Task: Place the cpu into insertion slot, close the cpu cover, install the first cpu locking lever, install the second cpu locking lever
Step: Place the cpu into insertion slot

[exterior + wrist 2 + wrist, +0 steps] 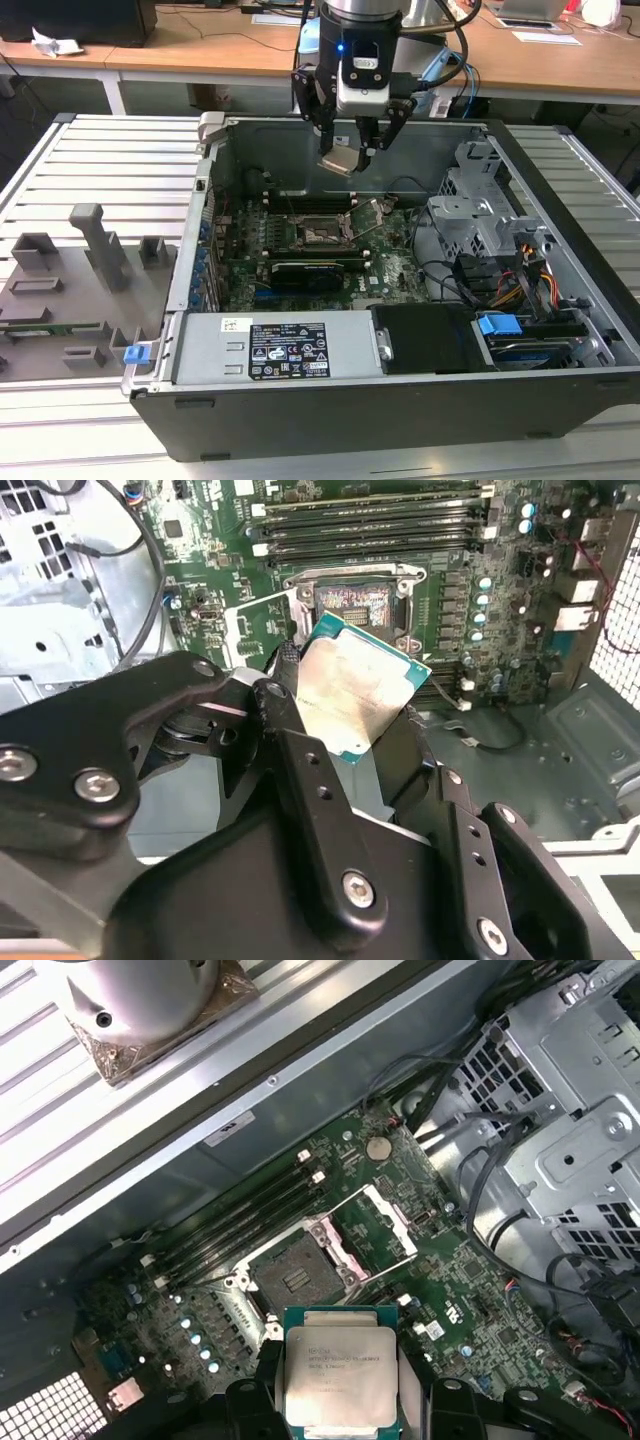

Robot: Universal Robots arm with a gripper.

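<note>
My gripper (pixel 347 150) hangs above the open computer case, shut on the cpu (pixel 340 160), a flat silver-topped chip with a green edge. In the second wrist view the cpu (pixel 355 695) (pixel 340 1375) sits tilted between the black fingers (pixel 290 720), well above the motherboard. The insertion slot (pixel 322 236) (pixel 355 605) (pixel 290 1278) lies bare below it, with its pin field showing. The cpu cover (pixel 372 214) (pixel 262 630) (pixel 375 1222) stands swung open beside the slot, toward the exterior view's right.
A long black card (pixel 315 270) lies just in front of the slot, with memory slots (pixel 300 200) behind it. A metal drive cage (pixel 480 210) and cables fill the case's right, the power supply (pixel 270 345) its front. A grey fixture tray (pixel 70 290) lies outside on the left.
</note>
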